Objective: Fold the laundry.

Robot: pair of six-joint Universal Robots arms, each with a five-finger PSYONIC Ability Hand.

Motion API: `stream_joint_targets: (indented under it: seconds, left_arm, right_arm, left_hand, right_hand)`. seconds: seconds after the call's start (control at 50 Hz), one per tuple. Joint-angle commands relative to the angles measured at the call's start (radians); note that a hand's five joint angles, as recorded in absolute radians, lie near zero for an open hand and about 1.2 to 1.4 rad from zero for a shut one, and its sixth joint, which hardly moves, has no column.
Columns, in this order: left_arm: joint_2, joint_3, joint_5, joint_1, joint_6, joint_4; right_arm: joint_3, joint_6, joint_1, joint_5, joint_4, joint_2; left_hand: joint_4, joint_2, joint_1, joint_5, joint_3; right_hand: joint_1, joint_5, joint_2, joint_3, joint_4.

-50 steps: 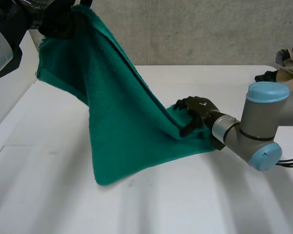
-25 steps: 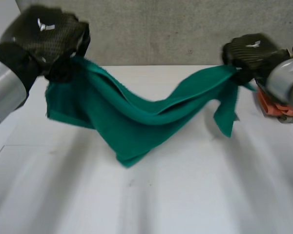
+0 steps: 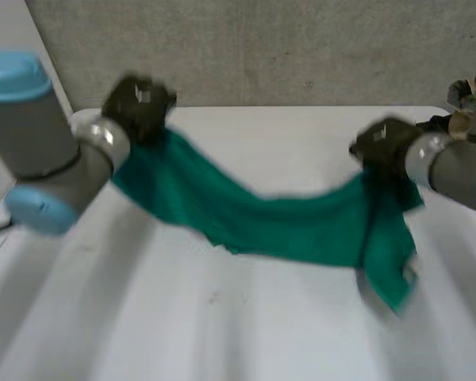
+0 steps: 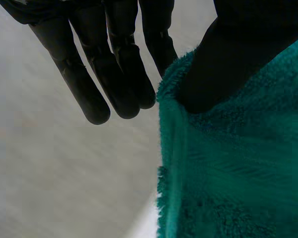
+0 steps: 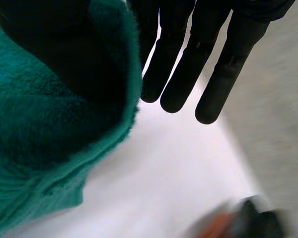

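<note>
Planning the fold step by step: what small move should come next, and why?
Probably draw the hands apart a little: the left hand and right hand each pinch an end of the green terry towel, whose middle sags toward the white table.

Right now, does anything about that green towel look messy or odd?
Yes. The towel sags in a bunch between the left hand and the right hand, each pinching an end, and one loose flap dangles under the right hand.

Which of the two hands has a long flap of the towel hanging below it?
The right hand: a flap of the towel hangs down below it toward the table; at the left hand none does.
</note>
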Motion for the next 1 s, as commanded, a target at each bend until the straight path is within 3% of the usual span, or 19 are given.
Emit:
stream_joint_targets:
  seconds: [0.02, 0.06, 0.12, 0.28, 0.46, 0.72, 0.84, 1.0]
  left_arm:
    - [-0.054, 0.488, -0.109, -0.007, 0.002, 0.195]
    - [-0.049, 0.510, -0.123, -0.004, -0.001, 0.232]
    - [-0.043, 0.504, -0.129, -0.008, -0.004, 0.283]
    - [0.032, 0.220, -0.129, -0.007, -0.019, 0.272]
    - [0.043, -0.249, -0.118, -0.044, -0.016, 0.346]
    - [0.008, -0.493, -0.115, -0.065, -0.013, 0.393]
    - [0.086, -0.536, -0.112, -0.064, -0.016, 0.392]
    - [0.166, -0.598, -0.063, -0.067, -0.017, 0.392]
  right_arm:
    - [-0.093, 0.155, 0.021, 0.075, -0.617, -0.031]
    - [-0.041, 0.184, 0.023, 0.070, -0.794, -0.078]
    - [0.000, 0.187, 0.026, 0.067, -0.863, -0.108]
    - [0.057, 0.196, 0.026, 0.056, -0.687, -0.083]
    - [0.137, 0.212, 0.029, 0.026, -0.529, 0.096]
    - [0.261, 0.265, -0.002, 0.022, -0.382, 0.162]
    - [0.263, 0.270, -0.048, 0.015, -0.279, 0.121]
    - [0.263, 0.259, -0.083, -0.008, -0.262, 0.099]
  left_hand:
    - [0.195, 0.199, 0.260, 0.237, 0.203]
    - [0.195, 0.199, 0.260, 0.237, 0.203]
    - [0.195, 0.199, 0.260, 0.237, 0.203]
    - [0.195, 0.199, 0.260, 0.237, 0.203]
    - [0.195, 0.199, 0.260, 0.237, 0.203]
    - [0.195, 0.199, 0.260, 0.237, 0.203]
    - [0.195, 0.199, 0.260, 0.237, 0.203]
    - [0.195, 0.199, 0.260, 0.237, 0.203]
  right_hand:
    - [0.277, 0.246, 0.214, 0.204, 0.200]
    - [0.277, 0.246, 0.214, 0.204, 0.200]
    - [0.277, 0.246, 0.214, 0.204, 0.200]
    - [0.277, 0.246, 0.214, 0.204, 0.200]
    - [0.277, 0.246, 0.214, 0.204, 0.200]
    - [0.269, 0.238, 0.206, 0.197, 0.193]
    - [-0.161, -0.193, -0.224, -0.234, -0.238]
    - [-0.285, -0.317, -0.348, -0.358, -0.362]
